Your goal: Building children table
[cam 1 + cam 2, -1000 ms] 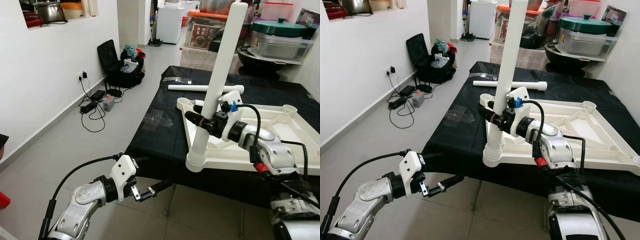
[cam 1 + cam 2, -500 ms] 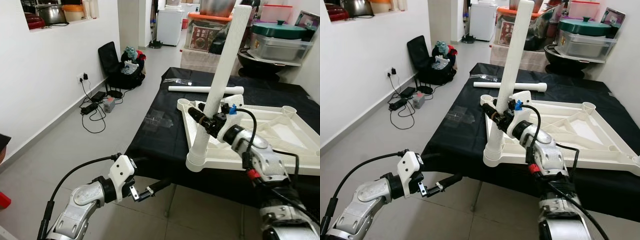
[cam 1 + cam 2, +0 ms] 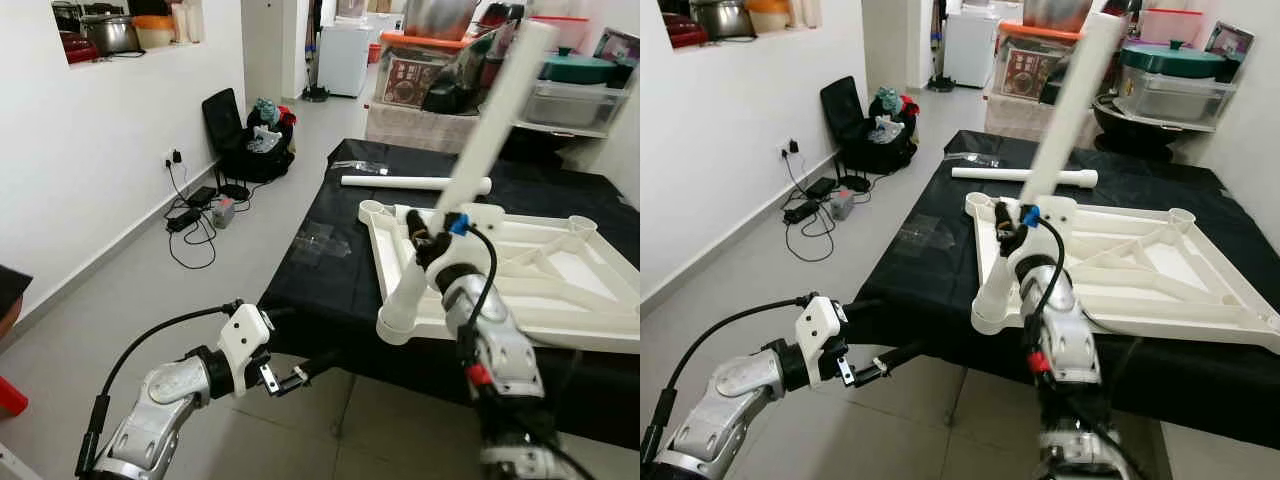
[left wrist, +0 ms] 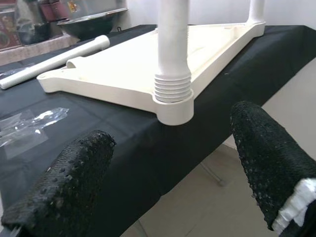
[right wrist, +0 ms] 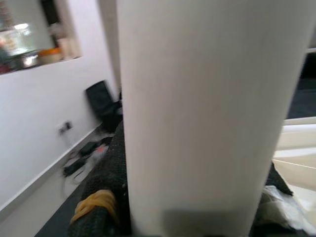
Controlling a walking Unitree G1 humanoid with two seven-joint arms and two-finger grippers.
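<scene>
— On the black-draped tabletop (image 3: 330,270), where did the piece being worked stand?

— The long white plastic table leg (image 3: 480,160) sat with its ribbed foot in the near corner socket of the upturned white plastic children's table top (image 3: 560,290), which lay underside up on the cloth. The leg leaned away from the robot and toward its right, blurred in both eye views.

— And who held it?

— The right hand (image 3: 432,232) was closed around the leg low down, just above the ribbed collar; the right wrist view showed the white tube (image 5: 197,113) pressed between its black fingers.

— How would it handle?

— My judgement: a hollow plastic tube, light and stiff, with a smooth skin that could slip when twisted. Holding low, near the socket, gives control; gripping high would lever the light top across the cloth.

— What differed from a second earlier?

— The leg had tipped from a slight lean to a much steeper one, and the right forearm had swung from lying across the top to standing below the grip. The camera had also shifted a little.

— The other arm?

— The left hand (image 3: 300,375) hung just off the tabletop's near edge, fingers parted and empty, as before. A second white leg (image 3: 415,183) lay loose on the cloth beyond the top.
</scene>
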